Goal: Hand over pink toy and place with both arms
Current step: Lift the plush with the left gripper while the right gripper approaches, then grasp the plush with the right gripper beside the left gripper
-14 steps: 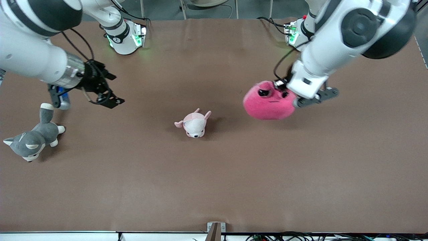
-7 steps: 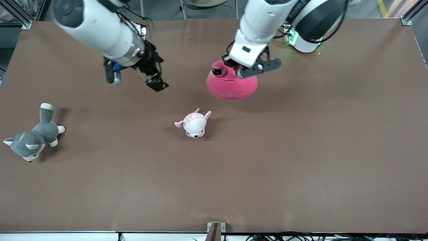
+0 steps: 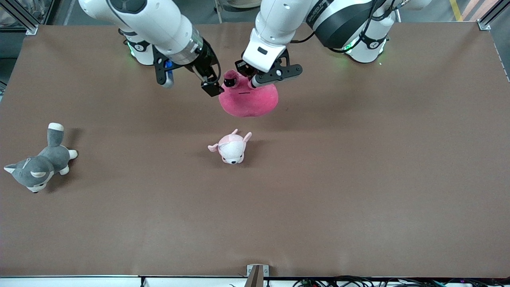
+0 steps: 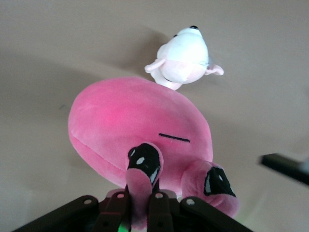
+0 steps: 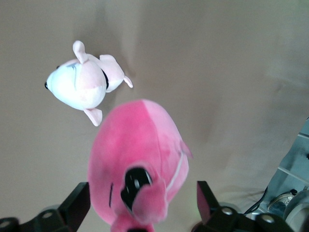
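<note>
Over the brown table [image 3: 358, 179], above the small pale plush [image 3: 231, 148], the left gripper [image 3: 255, 75] hangs clamped on the pink toy [image 3: 248, 100] by its top, while the right gripper [image 3: 210, 81], fingers spread wide, flanks the toy's upper end.

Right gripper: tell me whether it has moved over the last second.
Yes. The right gripper has swung from the grey dog plush's side of the table toward the table's middle, and is now beside the pink toy, fingers open.
</note>
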Motion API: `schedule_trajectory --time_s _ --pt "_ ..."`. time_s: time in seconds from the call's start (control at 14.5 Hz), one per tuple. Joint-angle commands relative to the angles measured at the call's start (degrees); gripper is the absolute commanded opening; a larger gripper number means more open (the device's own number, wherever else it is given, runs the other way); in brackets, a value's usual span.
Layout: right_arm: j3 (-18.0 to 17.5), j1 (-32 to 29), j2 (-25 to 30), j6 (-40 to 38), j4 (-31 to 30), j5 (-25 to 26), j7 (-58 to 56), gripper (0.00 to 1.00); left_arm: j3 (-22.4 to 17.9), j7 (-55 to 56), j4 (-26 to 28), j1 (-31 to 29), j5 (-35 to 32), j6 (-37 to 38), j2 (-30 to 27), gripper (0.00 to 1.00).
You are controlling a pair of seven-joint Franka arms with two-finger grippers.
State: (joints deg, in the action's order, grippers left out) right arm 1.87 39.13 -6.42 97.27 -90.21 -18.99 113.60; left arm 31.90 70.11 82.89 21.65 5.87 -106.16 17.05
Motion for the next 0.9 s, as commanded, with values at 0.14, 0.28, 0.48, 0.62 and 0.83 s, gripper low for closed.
schedule_trajectory --time_s 0.14,0.28,0.48,0.62,0.83 --pt "0.7 1.9 1.0 3.4 -3.2 -0.6 1.1 0.82 -0.3 1.2 -1.8 1.0 -0.7 -0.8 1.2 0.11" --pt "0.7 2.0 1.0 3.8 -4.0 -0.4 1.0 0.77 -0.3 1.2 -1.8 1.0 -0.7 -0.8 1.2 0.11" --pt "0.7 2.0 1.0 4.0 -4.4 -0.2 0.7 0.57 -0.3 1.2 -1.8 1.1 -0.8 -0.9 1.2 0.11" --pt "0.8 2.0 1.0 3.8 -4.4 -0.2 0.5 0.26 -0.3 1.1 -1.8 1.1 -0.8 -0.8 1.3 0.11" --pt "0.8 1.8 1.1 3.9 -4.4 -0.2 0.5 0.01 -0.3 1.1 -1.8 1.1 -1.2 -0.8 1.7 0.11"
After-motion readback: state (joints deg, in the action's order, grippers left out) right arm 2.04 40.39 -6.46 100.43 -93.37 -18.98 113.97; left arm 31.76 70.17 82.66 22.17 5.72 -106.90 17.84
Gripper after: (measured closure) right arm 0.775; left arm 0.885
